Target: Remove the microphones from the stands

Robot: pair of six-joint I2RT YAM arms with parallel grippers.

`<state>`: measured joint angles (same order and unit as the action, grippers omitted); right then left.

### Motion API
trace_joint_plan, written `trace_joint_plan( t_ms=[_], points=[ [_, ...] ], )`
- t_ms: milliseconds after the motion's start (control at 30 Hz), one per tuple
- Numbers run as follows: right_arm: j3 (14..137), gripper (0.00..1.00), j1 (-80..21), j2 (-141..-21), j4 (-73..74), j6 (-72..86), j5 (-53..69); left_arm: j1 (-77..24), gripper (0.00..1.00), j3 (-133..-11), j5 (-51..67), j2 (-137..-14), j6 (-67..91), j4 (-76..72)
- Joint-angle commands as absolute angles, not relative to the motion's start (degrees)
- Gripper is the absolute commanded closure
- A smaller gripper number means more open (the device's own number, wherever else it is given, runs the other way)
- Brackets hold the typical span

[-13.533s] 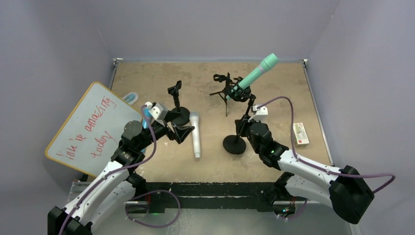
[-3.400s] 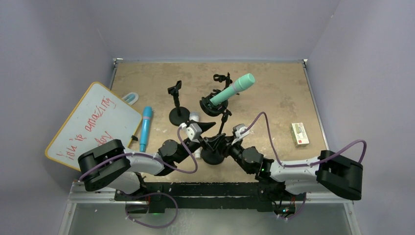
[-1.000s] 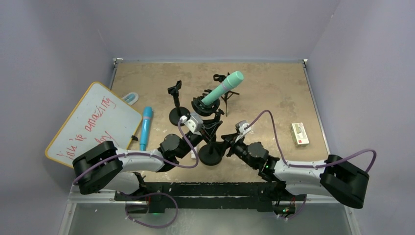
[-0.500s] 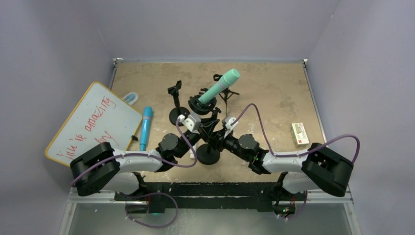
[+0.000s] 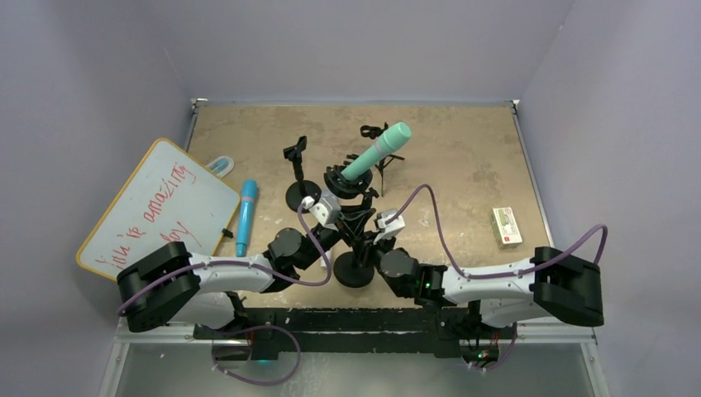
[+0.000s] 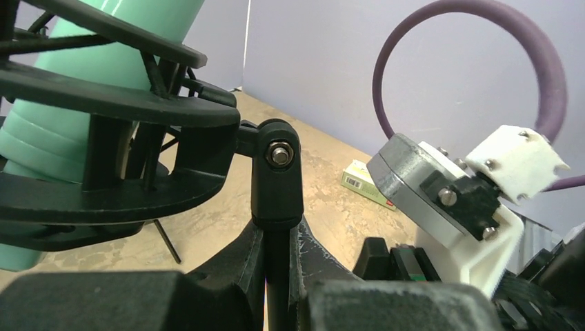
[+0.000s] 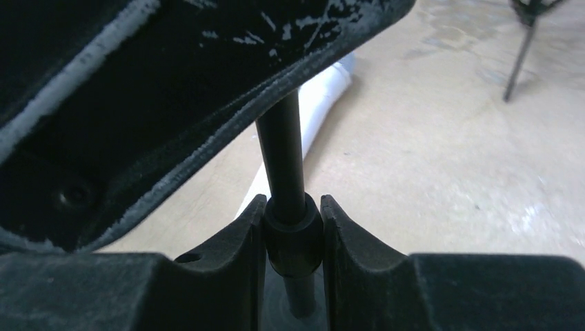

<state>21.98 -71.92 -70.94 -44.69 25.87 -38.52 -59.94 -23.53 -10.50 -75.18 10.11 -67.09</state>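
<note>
The teal microphone (image 5: 376, 153) sits tilted in a black shock mount (image 5: 347, 180) on top of the stand (image 5: 355, 269), which has a round black base. My left gripper (image 5: 345, 219) is shut on the stand's thin pole just under the mount's joint; the left wrist view shows it (image 6: 278, 276) pinching the pole (image 6: 277, 262) below the microphone (image 6: 83, 89). My right gripper (image 5: 364, 246) is shut lower on the same pole. In the right wrist view its fingers (image 7: 293, 234) press both sides of the pole's collar (image 7: 293, 241).
An empty clip stand (image 5: 299, 178) and a small tripod (image 5: 380, 145) stand behind. A whiteboard (image 5: 153, 215) and a blue microphone (image 5: 245, 217) lie at the left, a green box (image 5: 507, 226) at the right. A white microphone (image 7: 324, 103) lies just left of the pole.
My right gripper has moved in from the right and shut on the stand's pole. The left gripper kept its hold, and the microphone shifted only slightly.
</note>
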Motion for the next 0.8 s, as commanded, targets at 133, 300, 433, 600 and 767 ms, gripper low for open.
trace_joint_plan(
  t_ms=[133, 300, 433, 600, 767],
  points=[
    [37.05, 0.94, -75.76, -80.34, -7.2, 55.14, -69.43, -59.52, 1.0, -22.73, -11.68, -73.49, 9.82, -67.41],
    [33.04, 0.79, -75.76, -78.14, -18.47, 47.79, -60.03, -59.5, 1.0, -22.55, -11.73, -72.98, 9.6, -67.16],
    [23.63, 0.58, -75.55, -68.74, -37.28, 37.06, -51.07, -59.5, 1.0, -22.63, -11.64, -72.95, 9.46, -67.12],
    [14.28, 0.28, -68.98, -58.61, -51.3, 28.55, -30.05, -59.5, 1.0, -22.81, -11.16, -72.86, 9.4, -67.03],
    [14.43, 0.22, -61.74, -58.79, -50.79, 24.91, -16.18, -59.5, 1.0, -23.19, -10.75, -73.13, 9.57, -67.04]
  ],
)
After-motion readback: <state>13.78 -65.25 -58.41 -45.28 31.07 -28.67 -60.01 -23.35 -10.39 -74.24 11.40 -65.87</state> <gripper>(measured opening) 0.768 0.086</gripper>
